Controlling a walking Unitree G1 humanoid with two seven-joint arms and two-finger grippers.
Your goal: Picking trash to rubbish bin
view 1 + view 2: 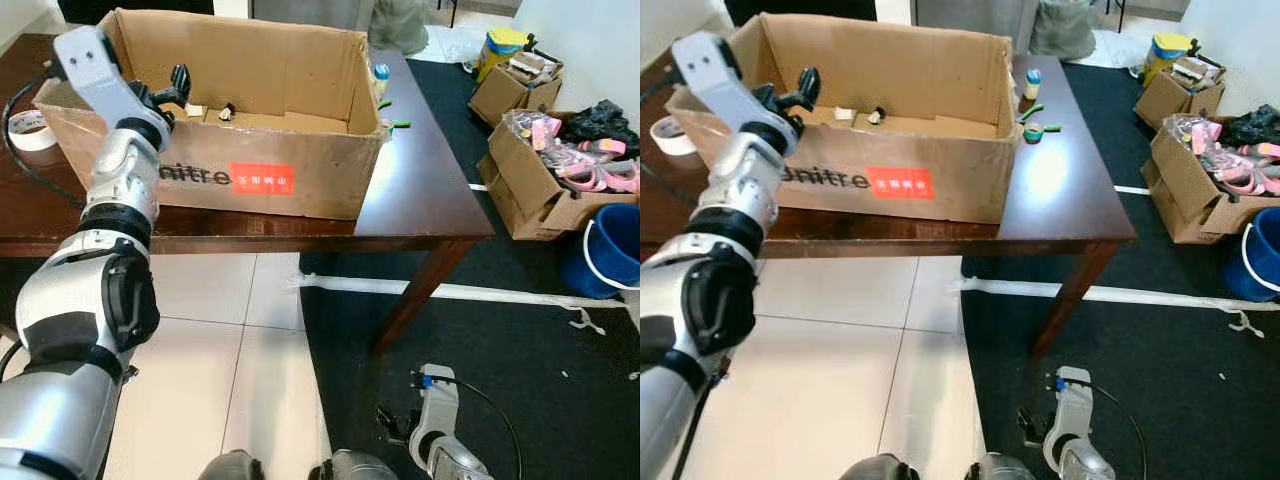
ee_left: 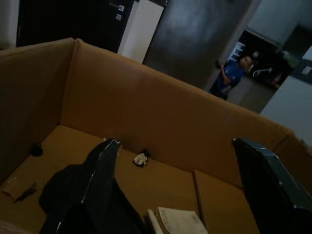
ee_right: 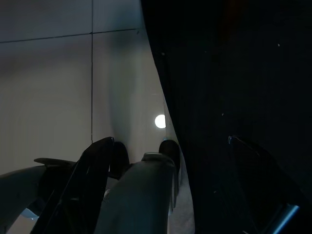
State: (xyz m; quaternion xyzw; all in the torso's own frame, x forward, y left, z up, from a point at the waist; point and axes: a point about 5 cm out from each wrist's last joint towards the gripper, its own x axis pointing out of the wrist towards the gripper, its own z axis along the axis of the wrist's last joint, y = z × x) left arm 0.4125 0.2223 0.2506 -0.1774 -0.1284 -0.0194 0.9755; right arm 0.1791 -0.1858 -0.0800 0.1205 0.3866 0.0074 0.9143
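Observation:
A big open cardboard box [image 1: 300,150] with a red label stands on the dark wooden table [image 1: 420,190]. My left gripper [image 1: 168,90] is over the box's left end, open, with nothing between its fingers [image 2: 100,170]. On the box floor lie a small white and black scrap [image 2: 141,158], a pale card [image 2: 175,222], a dark crumpled piece [image 2: 61,195] and a small black bit [image 2: 36,149]. My right arm [image 1: 435,425] hangs idle near the floor, its gripper [image 3: 178,180] open.
A roll of white tape [image 1: 28,130] lies on the table left of the box. A small bottle [image 1: 1033,82] and a green tape roll [image 1: 1035,132] sit to the right of the box. Cardboard boxes of clutter [image 1: 560,160] and a blue bucket [image 1: 610,250] stand at the right. A person [image 2: 234,73] is far behind.

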